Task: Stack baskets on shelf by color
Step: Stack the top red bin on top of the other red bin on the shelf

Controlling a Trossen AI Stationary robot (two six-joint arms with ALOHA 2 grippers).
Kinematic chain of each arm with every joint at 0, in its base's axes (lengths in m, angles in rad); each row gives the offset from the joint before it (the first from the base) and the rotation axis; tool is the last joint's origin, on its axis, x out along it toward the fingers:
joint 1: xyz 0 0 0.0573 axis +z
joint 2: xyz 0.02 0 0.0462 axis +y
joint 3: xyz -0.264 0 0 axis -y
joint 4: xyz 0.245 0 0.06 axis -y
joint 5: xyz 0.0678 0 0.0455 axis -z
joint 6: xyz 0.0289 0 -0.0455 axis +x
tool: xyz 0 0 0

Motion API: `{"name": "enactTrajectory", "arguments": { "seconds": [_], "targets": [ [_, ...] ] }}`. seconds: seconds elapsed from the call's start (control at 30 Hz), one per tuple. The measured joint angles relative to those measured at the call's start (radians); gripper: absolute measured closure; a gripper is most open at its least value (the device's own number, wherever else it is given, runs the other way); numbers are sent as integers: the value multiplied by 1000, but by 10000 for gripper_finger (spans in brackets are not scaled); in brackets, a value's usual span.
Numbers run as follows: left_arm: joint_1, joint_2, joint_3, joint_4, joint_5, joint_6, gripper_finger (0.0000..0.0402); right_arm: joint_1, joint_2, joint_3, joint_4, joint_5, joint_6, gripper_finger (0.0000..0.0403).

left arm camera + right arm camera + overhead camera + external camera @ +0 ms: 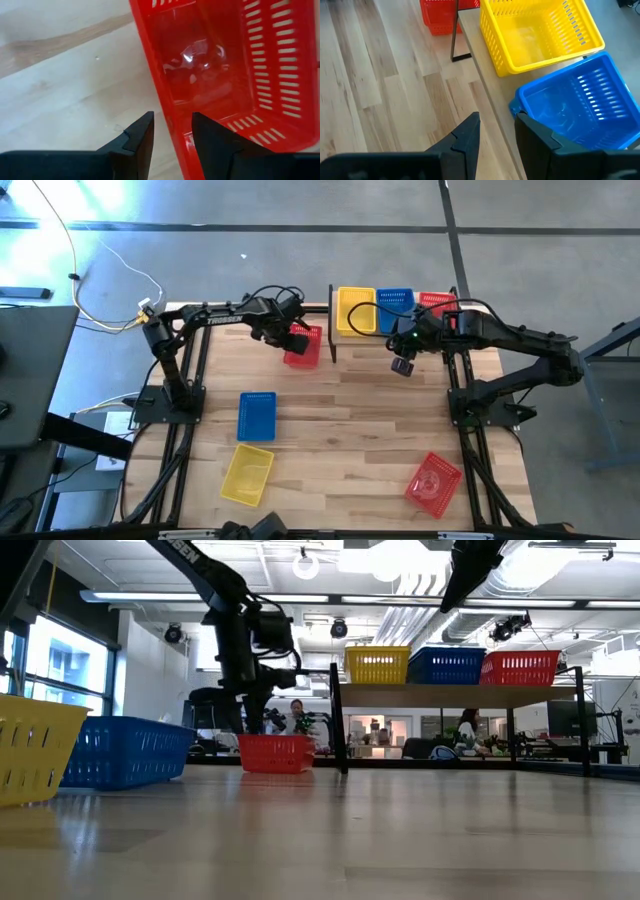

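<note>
Baskets sorted by colour are the goal, and the shelf (352,336) at the far side of the tabletop (340,430) carries one stack of each: yellow (355,310) on the left, blue (394,304) in the middle, red (436,302) on the right. How many baskets sit in each stack is hard to judge.

Four loose baskets are visible. A red basket (302,345) rests on the tabletop just left of the shelf, with the left tool (171,137) above it, fingers a little apart and astride its near wall, probably ready to pinch that wall and lift. A blue basket (257,416) and a yellow basket (247,474) lie near left, and another red basket (433,483) lies near right.

The right tool (496,131) hovers over the shelf's front edge beside the blue stack, fingers slightly apart and empty.
</note>
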Motion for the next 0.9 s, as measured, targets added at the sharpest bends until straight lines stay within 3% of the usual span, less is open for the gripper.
{"name": "enactTrajectory", "arguments": {
  "seconds": [0.37,0.73,0.9],
  "targets": [
    [19,41,0,-1,0,-7,286,0,0,0,4,-7,3,293],
    [19,41,0,11,-11,1,392,4,0,-1,97,-91,1,293],
    [19,21,0,11,-11,-3,389,43,1,-1,162,-113,-37,293]
  ]
}}
